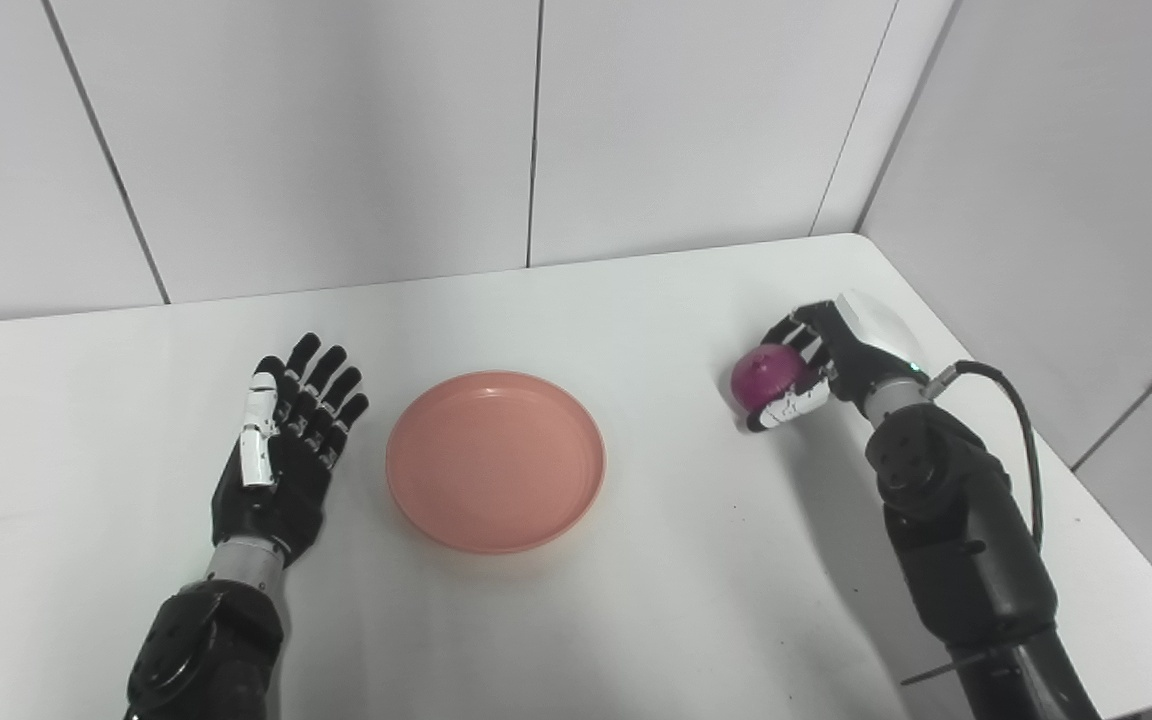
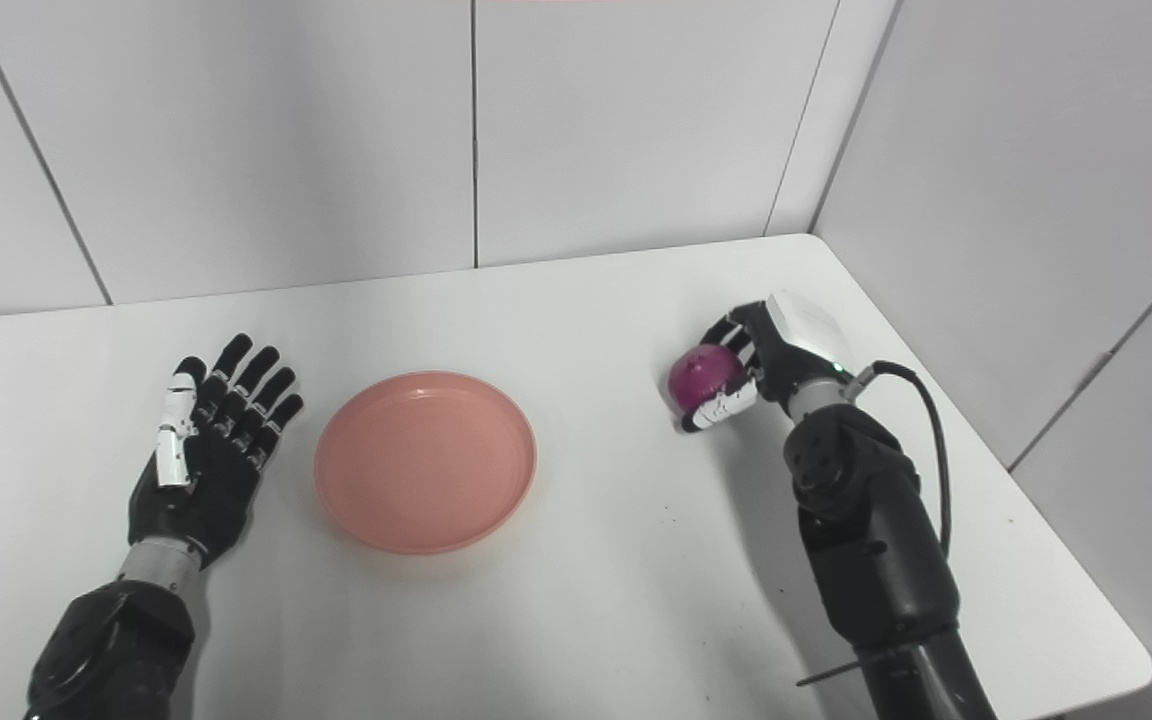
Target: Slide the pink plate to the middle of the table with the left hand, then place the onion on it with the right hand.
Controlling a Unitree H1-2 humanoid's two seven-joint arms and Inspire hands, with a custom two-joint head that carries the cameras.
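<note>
The pink plate (image 1: pixel 494 460) lies flat near the middle of the white table (image 1: pixel 636 600), with nothing on it. My left hand (image 1: pixel 281 450) rests just left of the plate, palm up, fingers spread, open and apart from the rim. At the right side a purple onion (image 1: pixel 765 376) is wrapped by the fingers and thumb of my right hand (image 1: pixel 821 365), which is shut on it. The onion sits low, close to the table top; I cannot tell whether it touches.
White wall panels (image 1: pixel 536 130) close the back and the right side of the table. The table's right edge (image 2: pixel 1066 520) runs close beside my right arm. A black cable (image 1: pixel 1021 420) loops off the right wrist.
</note>
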